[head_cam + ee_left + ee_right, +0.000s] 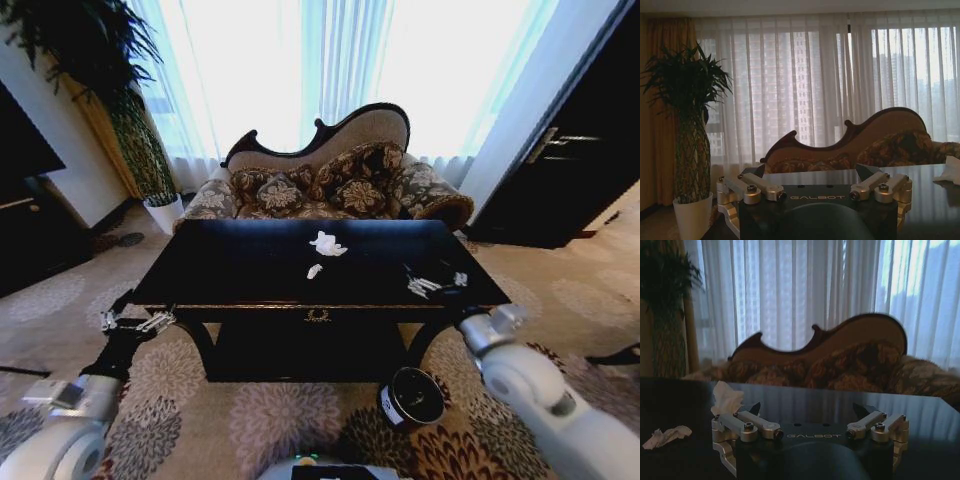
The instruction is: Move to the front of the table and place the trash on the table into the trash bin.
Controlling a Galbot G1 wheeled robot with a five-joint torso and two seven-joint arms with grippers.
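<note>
White paper wads mid-table, far and left of spread right gripper on right near edge; spread left gripper farther off at left corner; bin on floor near right.

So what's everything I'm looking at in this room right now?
table: one, glossy black, straight ahead of the robot
paper wads: two, white, near the middle of the tabletop, a bigger one farther back and a small one nearer
trash bin: one, black with a white label, on the carpet by the table's front right leg
sofa: one, brown floral with a dark curved frame, behind the table
potted plant: one, green in a white pot, left of the sofa
curtains: white sheers across the window
carpet: beige with a floral pattern
left gripper: open, at the table's front left corner
right gripper: open, over the table's right front part
</note>
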